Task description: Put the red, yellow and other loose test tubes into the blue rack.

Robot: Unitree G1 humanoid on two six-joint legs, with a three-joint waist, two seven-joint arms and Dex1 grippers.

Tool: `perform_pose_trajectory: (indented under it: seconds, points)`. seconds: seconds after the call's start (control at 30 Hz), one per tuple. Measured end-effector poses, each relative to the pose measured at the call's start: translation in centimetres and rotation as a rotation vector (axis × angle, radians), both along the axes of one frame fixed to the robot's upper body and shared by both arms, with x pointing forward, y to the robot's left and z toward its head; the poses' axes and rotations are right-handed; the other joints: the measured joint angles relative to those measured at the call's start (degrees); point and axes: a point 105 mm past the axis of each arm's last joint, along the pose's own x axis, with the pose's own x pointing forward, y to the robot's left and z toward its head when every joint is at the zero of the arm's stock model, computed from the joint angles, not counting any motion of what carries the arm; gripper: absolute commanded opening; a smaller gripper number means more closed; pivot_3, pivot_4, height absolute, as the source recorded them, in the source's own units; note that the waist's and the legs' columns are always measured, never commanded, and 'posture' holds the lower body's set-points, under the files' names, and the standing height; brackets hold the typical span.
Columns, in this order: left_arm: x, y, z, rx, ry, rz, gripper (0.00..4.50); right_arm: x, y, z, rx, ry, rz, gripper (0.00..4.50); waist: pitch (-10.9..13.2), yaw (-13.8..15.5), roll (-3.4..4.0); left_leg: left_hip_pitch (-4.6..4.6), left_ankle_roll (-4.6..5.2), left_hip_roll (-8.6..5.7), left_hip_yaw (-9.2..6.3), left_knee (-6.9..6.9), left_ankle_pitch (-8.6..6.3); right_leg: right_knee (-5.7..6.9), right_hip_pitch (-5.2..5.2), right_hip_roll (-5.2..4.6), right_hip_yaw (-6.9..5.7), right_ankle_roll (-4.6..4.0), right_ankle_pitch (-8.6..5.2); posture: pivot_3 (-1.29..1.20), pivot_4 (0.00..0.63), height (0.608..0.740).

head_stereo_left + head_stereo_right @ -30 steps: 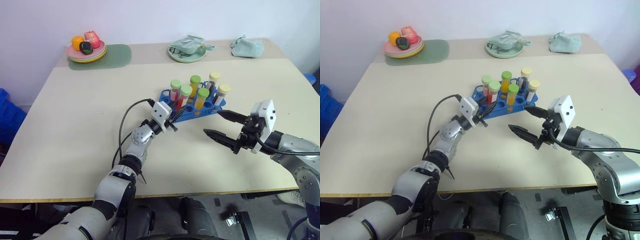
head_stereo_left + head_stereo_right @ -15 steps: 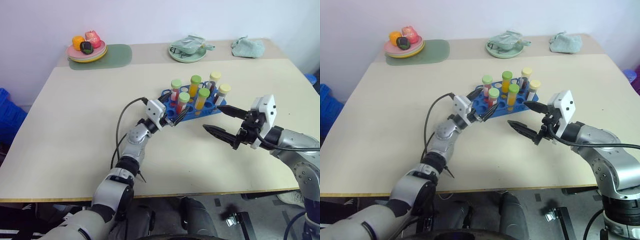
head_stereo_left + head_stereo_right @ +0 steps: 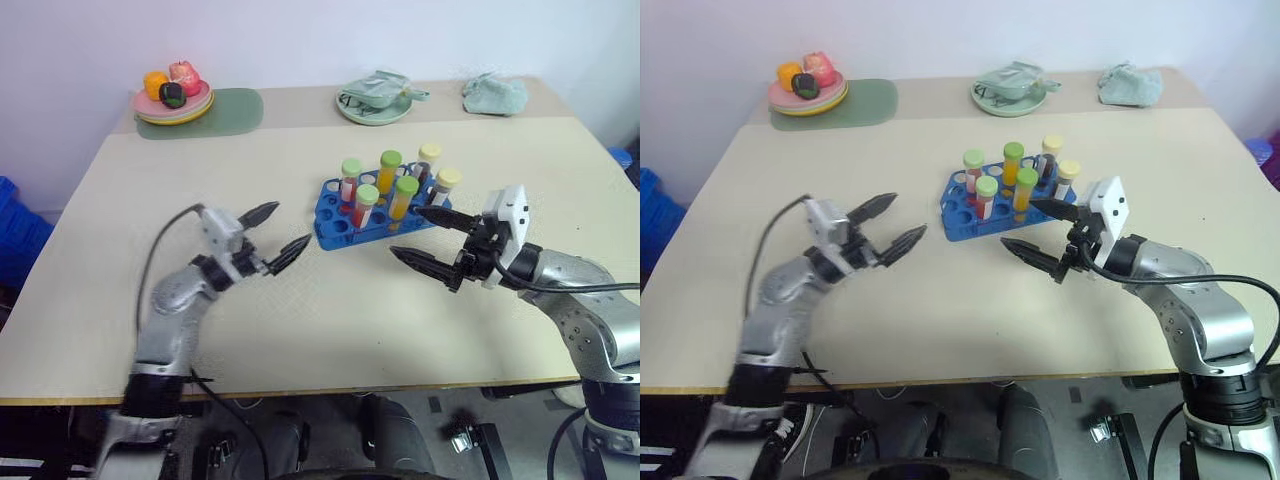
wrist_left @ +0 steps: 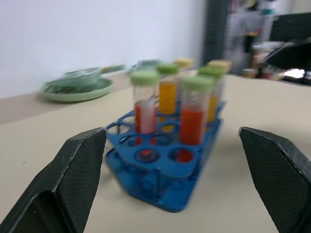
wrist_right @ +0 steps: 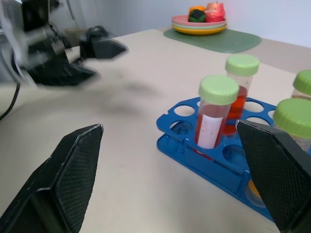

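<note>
A: Nearest the viewer, what do the two arms show?

B: The left pincer (image 3: 272, 233) hangs above the surface (image 3: 120, 270), left of the rack, fingers spread wide, holding and touching nothing. The right pincer (image 3: 425, 240) hangs just right of the rack, likewise spread and empty, one tip near the rack's right end, contact not resolvable.

A: Where are the task's objects?

B: The blue rack (image 3: 335, 214) sits mid-surface between the pincers. Six test tubes (image 3: 366, 204) stand upright in its holes: red-filled and yellow-orange-filled ones with green caps, and two pale-capped ones at the far right. No tube lies loose on the surface, so the sorting appears complete.

A: Why are the pincers placed this way?

B: The left one is still moving, the right one nearly still: both flank the rack, clear of the caps, so nothing is knocked over.

A: And farthest away?

B: A plate of fruit (image 3: 172, 100) on a green mat (image 3: 230, 108) at far left, a green dish (image 3: 372, 106) at centre, and a crumpled cloth (image 3: 495, 95) at far right, none involved.
</note>
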Motion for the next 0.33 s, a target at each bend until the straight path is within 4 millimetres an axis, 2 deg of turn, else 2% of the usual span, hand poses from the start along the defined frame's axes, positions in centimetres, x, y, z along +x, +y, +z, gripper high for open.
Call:
perform_pose_trajectory:
  seconds: [0.07, 0.17, 0.33]
  points:
    - [-1.5, 2.3, 0.5, 0.051, 0.040, -0.056, 4.46, -0.1, -0.3, -0.2, -0.009, -0.001, 0.007, 4.50, 0.0, -0.3, 0.04, 0.00, 0.00, 0.01, 0.01, -0.03, 0.00, 0.00, -0.01, 0.02, 0.00, -0.01, -0.01, 0.00, 0.150, 0.740]
    - [-3.4, 4.8, 0.3, 0.097, 0.098, -0.117, 4.46, -0.7, -1.5, -0.7, -0.027, 0.035, 0.015, 4.50, 0.0, 0.2, 0.06, -0.01, 0.04, -0.01, 0.01, -0.02, -0.02, -0.07, 0.04, 0.00, -0.02, -0.01, -0.01, 0.00, 0.150, 0.740]
    - [-5.9, 8.0, 1.1, 0.148, 0.120, -0.172, 4.46, -3.3, -3.0, -2.1, -0.070, 0.112, 0.059, 4.50, 0.0, 0.3, 0.05, 0.00, 0.08, -0.01, 0.03, 0.00, -0.04, -0.11, 0.09, -0.02, -0.04, -0.01, -0.01, 0.00, 0.150, 0.740]
